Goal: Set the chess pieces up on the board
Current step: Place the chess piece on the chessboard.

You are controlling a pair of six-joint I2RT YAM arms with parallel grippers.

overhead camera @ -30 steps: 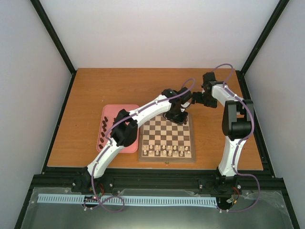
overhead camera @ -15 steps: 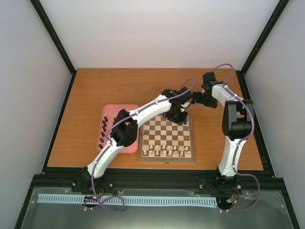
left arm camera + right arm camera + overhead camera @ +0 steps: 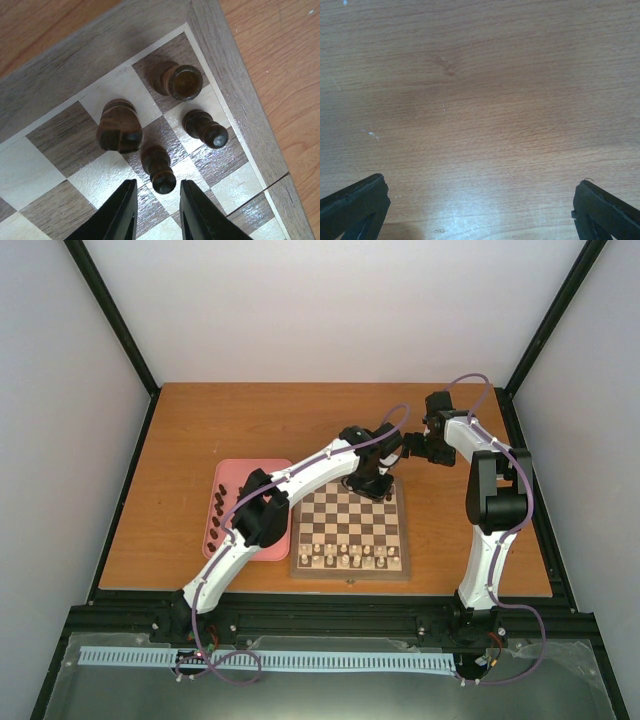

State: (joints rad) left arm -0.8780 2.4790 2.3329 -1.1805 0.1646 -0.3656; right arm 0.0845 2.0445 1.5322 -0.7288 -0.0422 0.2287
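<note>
The board (image 3: 350, 573) lies at the table's middle, its corner border (image 3: 100, 40) filling the left wrist view. Four dark chess pieces stand in that far right corner: a rook (image 3: 177, 80), a knight (image 3: 119, 127), a pawn (image 3: 205, 129) and a second pawn (image 3: 159, 170). My left gripper (image 3: 157, 210) hangs over that second pawn, its jaws a little apart with a gap on each side of the pawn's head. In the top view the left gripper (image 3: 375, 487) covers this corner. My right gripper (image 3: 480, 205) stands wide open over bare table, beyond the board's far right corner (image 3: 408, 448).
A pink tray (image 3: 240, 472) left of the board holds several more dark pieces (image 3: 215, 515). Pale pieces (image 3: 350, 557) fill the board's two near rows. The left arm stretches diagonally over the tray's right side and the board's far left.
</note>
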